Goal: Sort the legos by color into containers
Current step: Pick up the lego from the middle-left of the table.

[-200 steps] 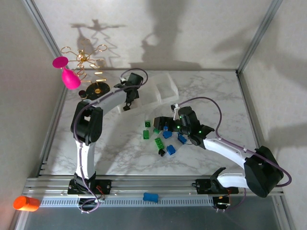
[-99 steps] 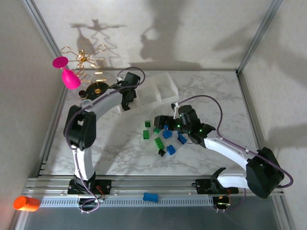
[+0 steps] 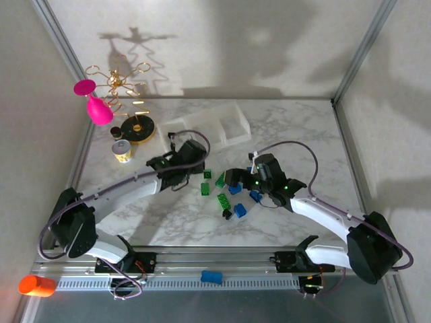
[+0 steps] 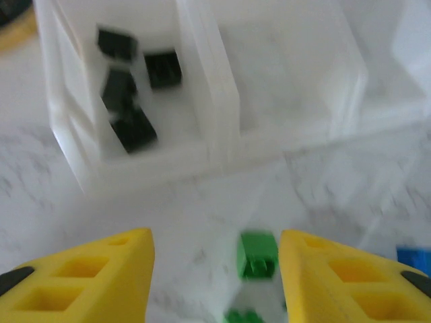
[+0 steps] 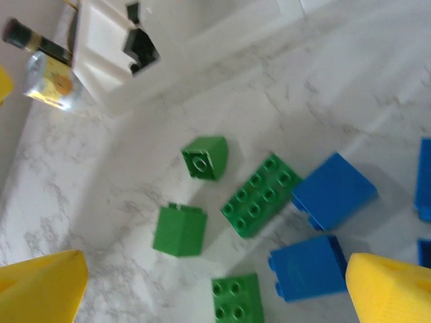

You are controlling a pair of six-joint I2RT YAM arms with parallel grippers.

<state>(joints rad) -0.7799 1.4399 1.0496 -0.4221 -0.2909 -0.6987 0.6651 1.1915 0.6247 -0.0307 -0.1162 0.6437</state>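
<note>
The clear three-compartment tray [image 3: 222,124] stands at the back; its left compartment holds several black bricks [image 4: 128,81] and its middle one [image 4: 283,74] is bare. Loose green bricks [image 3: 204,189], blue bricks [image 3: 234,189] and one black brick [image 3: 227,214] lie mid-table. My left gripper [image 3: 195,161] is open just left of the pile, with a green brick [image 4: 257,254] lying on the table between its fingers, near the right one. My right gripper [image 3: 236,178] hangs open over the pile, above green bricks [image 5: 180,230] and blue bricks [image 5: 308,267].
At the back left are a pink goblet [image 3: 97,108], a gold wire tree [image 3: 124,87], a black-and-gold disc [image 3: 138,126] and a small gold tin [image 3: 122,151]. An orange cylinder [image 3: 37,284] and a light-blue piece [image 3: 211,276] rest by the front rail.
My left arm has swung back from the tray and risen, moving toward the brick pile, its gripper now beside the green bricks. The right gripper has shifted only slightly.
</note>
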